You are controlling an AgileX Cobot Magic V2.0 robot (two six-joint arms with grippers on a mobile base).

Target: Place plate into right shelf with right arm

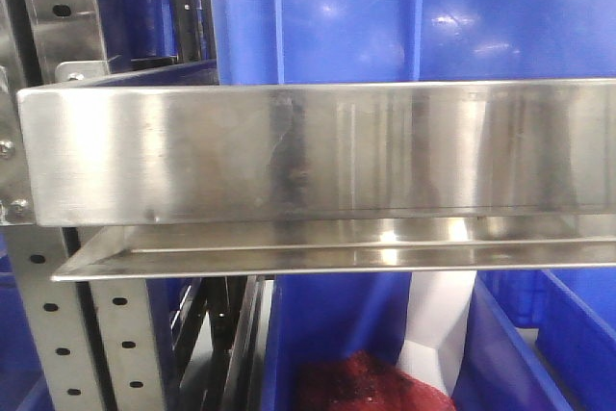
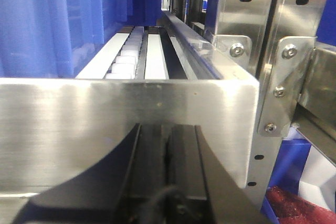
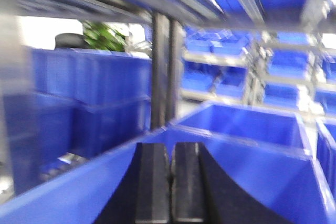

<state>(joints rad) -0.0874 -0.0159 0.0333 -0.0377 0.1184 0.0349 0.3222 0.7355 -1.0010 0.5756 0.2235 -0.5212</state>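
The plate is not in any view. The stainless-steel shelf shows as a flat front edge [image 1: 318, 151] across the front view, with perforated posts [image 1: 48, 334] at the left. In the left wrist view my left gripper [image 2: 168, 129] is shut and empty, tips close to the shelf's steel front edge [image 2: 105, 114]. In the right wrist view my right gripper [image 3: 170, 148] is shut and empty, held over the rim of a blue bin [image 3: 247, 124] in the rack. The view is blurred.
Large blue bins [image 1: 414, 16] stand above the shelf edge and another [image 1: 520, 353] below, holding something dark red [image 1: 366, 382] and a white sheet [image 1: 438, 320]. White rollers [image 2: 126, 59] line a shelf lane. Rows of blue bins [image 3: 79, 103] fill the racks around the right gripper.
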